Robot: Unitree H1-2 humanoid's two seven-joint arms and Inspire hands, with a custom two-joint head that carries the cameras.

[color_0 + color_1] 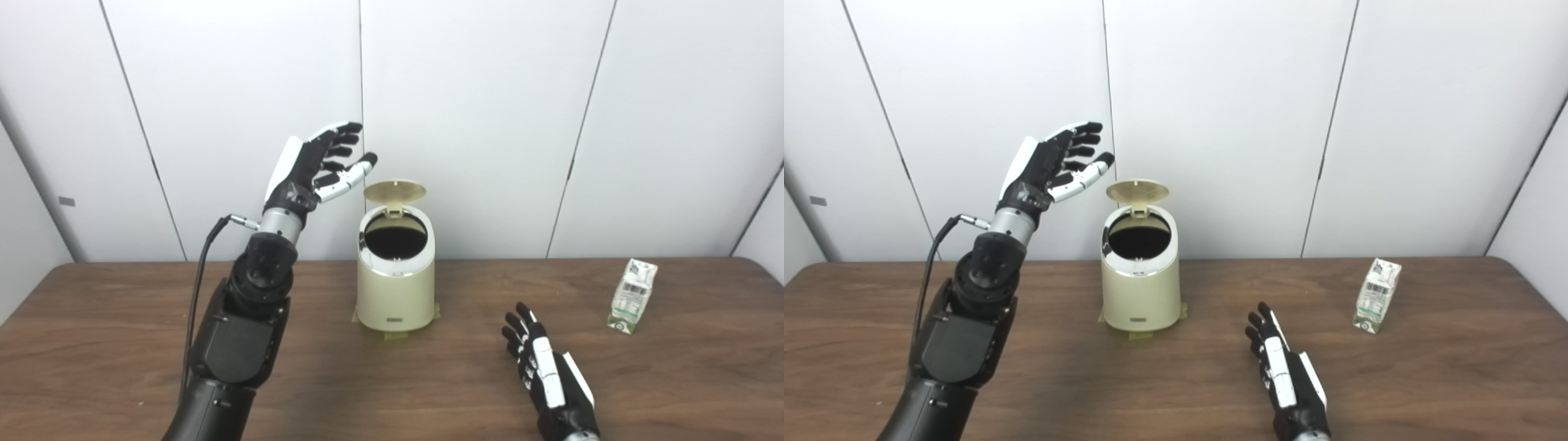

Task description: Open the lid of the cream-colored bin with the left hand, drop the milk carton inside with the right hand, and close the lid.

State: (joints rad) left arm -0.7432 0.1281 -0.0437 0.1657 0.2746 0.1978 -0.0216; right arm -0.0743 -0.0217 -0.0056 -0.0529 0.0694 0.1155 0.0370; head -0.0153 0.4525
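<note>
On the bench, lid [395,190] up, carton [633,296] upright; both hands, left [315,168] and right [545,373], open-fingered, empty. Right should grasp carton's sides squarely.

Two side-by-side head cameras look down at the same table [429,380].

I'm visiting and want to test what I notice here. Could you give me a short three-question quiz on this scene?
1. True or false: the bin's lid stands open.
2. Where is the milk carton? A) inside the bin B) on the table, right of the bin C) in a hand
3. Which hand is raised beside the bin?

Key: 1 true. 2 B. 3 the left hand, fingers apart; the right hand rests low over the table.
</note>
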